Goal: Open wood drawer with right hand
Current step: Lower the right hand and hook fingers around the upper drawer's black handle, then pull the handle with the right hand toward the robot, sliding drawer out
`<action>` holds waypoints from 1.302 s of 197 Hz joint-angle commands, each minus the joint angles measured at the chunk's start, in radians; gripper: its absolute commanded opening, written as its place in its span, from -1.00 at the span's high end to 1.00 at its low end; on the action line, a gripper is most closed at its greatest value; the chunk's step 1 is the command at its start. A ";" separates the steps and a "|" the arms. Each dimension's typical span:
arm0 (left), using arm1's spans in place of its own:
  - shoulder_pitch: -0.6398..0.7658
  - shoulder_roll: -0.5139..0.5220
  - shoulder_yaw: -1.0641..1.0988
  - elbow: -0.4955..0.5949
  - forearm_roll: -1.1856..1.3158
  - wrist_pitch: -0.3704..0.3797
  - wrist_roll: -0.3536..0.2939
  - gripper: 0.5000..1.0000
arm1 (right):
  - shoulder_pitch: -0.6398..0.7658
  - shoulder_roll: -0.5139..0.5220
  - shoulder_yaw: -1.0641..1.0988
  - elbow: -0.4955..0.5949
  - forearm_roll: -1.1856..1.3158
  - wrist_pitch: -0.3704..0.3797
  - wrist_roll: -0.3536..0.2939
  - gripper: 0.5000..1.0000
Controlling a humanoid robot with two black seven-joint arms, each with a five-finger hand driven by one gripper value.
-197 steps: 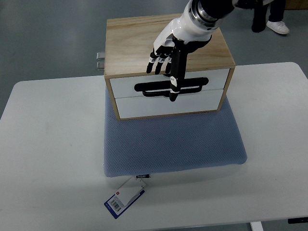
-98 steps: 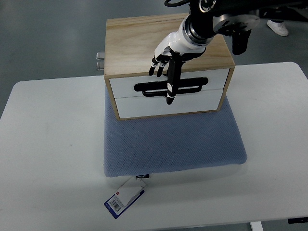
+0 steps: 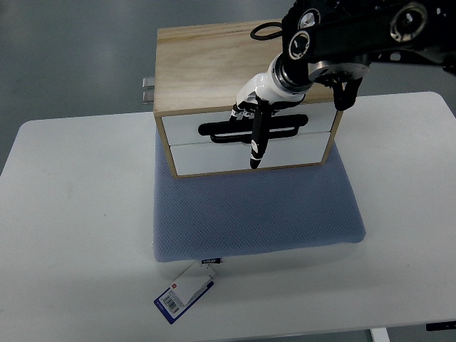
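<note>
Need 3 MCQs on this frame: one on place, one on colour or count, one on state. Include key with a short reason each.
1. Where does the wooden drawer box stand?
A. On the bare white table
B. On the blue cushion mat
C. On the floor

2. How many white drawer fronts show on the box?
A. One
B. Two
C. Four

3. What state is the upper drawer in?
A. Closed, flush with the box front
B. Pulled halfway out
C. Removed and lying on the table

Key:
1. B: the box sits on the rear part of the blue cushion mat, which lies on the white table.
2. B: an upper front and a lower drawer front are stacked one above the other.
3. A: its front lines up with the wooden frame, while the right hand reaches down over the black handle.
</note>
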 commanded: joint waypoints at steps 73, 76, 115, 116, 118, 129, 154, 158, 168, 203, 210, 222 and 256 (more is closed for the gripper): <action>0.001 0.000 0.001 0.001 0.000 0.000 0.000 -1.00 | -0.061 0.003 -0.028 -0.018 -0.071 -0.033 0.005 -0.73; 0.001 0.000 0.001 0.001 0.000 0.000 0.000 -1.00 | -0.066 0.003 -0.028 -0.020 -0.076 -0.035 0.005 -0.73; 0.001 0.000 0.001 0.001 0.000 0.000 0.002 -1.00 | -0.090 0.005 -0.034 -0.020 -0.106 -0.027 0.006 -0.73; 0.001 0.000 0.001 0.001 0.000 0.000 0.002 -1.00 | -0.090 0.005 -0.034 -0.020 -0.106 -0.027 0.006 -0.73; 0.001 0.000 0.001 0.001 0.000 0.000 0.000 -1.00 | -0.090 0.005 -0.034 -0.020 -0.106 -0.025 0.006 -0.73; 0.001 0.000 0.001 0.001 0.000 0.000 0.000 -1.00 | -0.092 0.005 -0.034 -0.020 -0.106 -0.021 0.006 -0.73; 0.001 0.000 0.001 0.003 0.000 0.000 0.000 -1.00 | -0.090 0.003 -0.034 -0.020 -0.111 0.044 0.016 -0.74; 0.001 0.000 0.001 0.004 0.000 0.000 0.000 -1.00 | -0.087 0.003 -0.034 -0.020 -0.111 0.056 0.017 -0.74; 0.001 0.000 0.001 0.004 0.000 0.000 0.000 -1.00 | -0.080 0.000 -0.034 -0.017 -0.111 0.085 0.023 -0.74; 0.001 0.000 0.001 0.004 0.000 0.000 0.000 -1.00 | -0.057 -0.014 -0.031 -0.004 -0.111 0.143 0.037 -0.74; 0.001 0.000 0.001 0.004 0.000 0.000 0.000 -1.00 | -0.050 -0.015 -0.031 0.002 -0.110 0.154 0.042 -0.74; 0.001 0.000 0.001 0.004 0.000 0.000 0.000 -1.00 | -0.046 -0.021 -0.028 0.017 -0.110 0.177 0.052 -0.74; 0.001 0.000 0.003 0.004 0.000 0.000 0.000 -1.00 | -0.006 -0.040 -0.022 0.065 -0.108 0.232 0.077 -0.74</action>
